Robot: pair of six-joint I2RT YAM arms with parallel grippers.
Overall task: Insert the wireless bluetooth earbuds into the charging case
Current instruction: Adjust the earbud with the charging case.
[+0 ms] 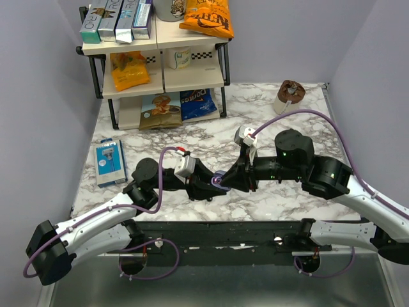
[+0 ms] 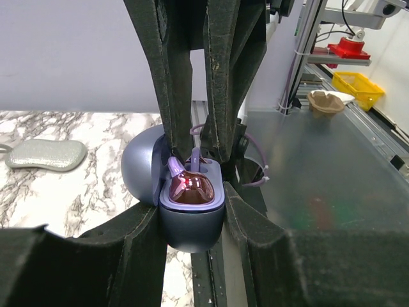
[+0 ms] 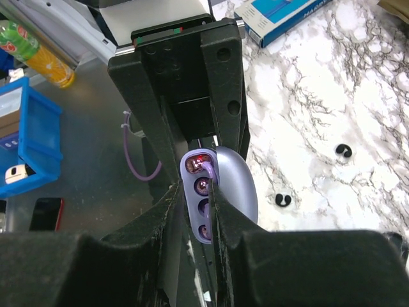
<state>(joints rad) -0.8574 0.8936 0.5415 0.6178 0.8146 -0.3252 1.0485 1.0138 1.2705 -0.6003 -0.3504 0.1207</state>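
Observation:
The lilac charging case (image 2: 190, 220) is open, lid swung to the back, and is clamped at its sides by my left gripper (image 2: 192, 214). It also shows in the top view (image 1: 219, 181) and the right wrist view (image 3: 233, 185). My right gripper (image 3: 195, 192) is nearly shut over the case's wells, with a thin lilac stem piece (image 3: 209, 171) between its fingers, reaching into the end well. In the left wrist view this stem (image 2: 195, 158) stands up from the glossy well. The two black C-shaped pieces (image 3: 343, 151) (image 3: 283, 199) lie loose on the marble beside the case.
A blue box (image 1: 108, 163) lies at the table's left. A shelf rack of snacks (image 1: 160, 64) stands at the back left, a brown cup (image 1: 291, 96) at the back right. A grey pad (image 2: 45, 155) lies on the marble.

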